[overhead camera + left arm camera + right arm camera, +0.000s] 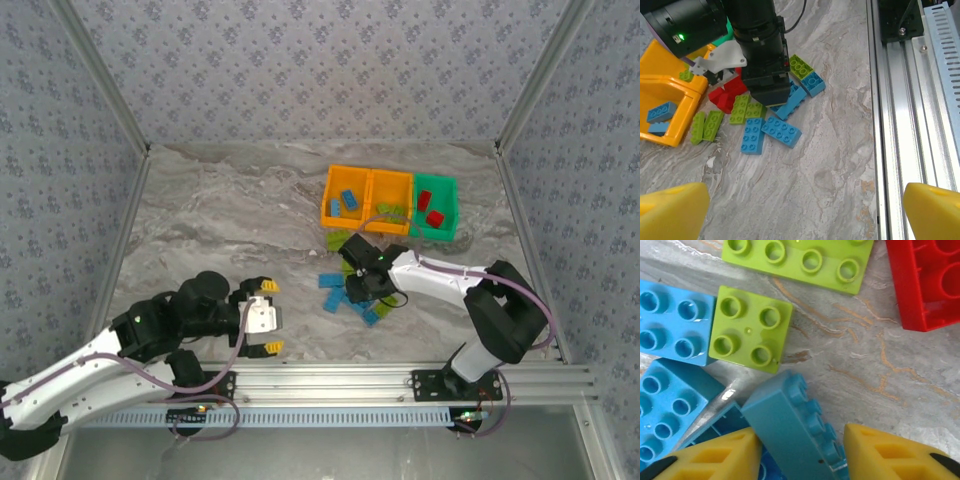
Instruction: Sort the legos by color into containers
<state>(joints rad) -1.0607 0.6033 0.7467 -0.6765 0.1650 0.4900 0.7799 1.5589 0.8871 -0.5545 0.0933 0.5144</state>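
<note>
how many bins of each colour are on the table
orange bins: 2
green bin: 1
total: 3

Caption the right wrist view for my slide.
Right pincer closes on a tilted light blue brick beside a square lime green brick and a red brick on the marbled tabletop.
</note>
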